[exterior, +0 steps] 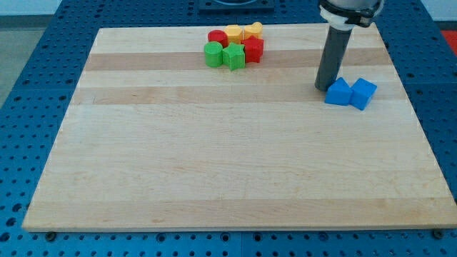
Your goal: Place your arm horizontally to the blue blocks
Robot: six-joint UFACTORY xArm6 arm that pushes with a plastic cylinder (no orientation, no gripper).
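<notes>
Two blue blocks lie side by side at the view's right: one with a peaked top (338, 93) and a blue cube (363, 93) to its right. My tip (325, 87) rests on the board just left of the left blue block, touching or nearly touching its upper left edge. The dark rod rises from there to the view's top.
A cluster of blocks sits at the view's top centre: a green cylinder (213, 54), a green block (233, 56), a red cylinder (217, 36), a red block (253, 49), a yellow block (234, 33) and a second yellow block (253, 30). The wooden board (214, 157) lies on a blue pegboard table.
</notes>
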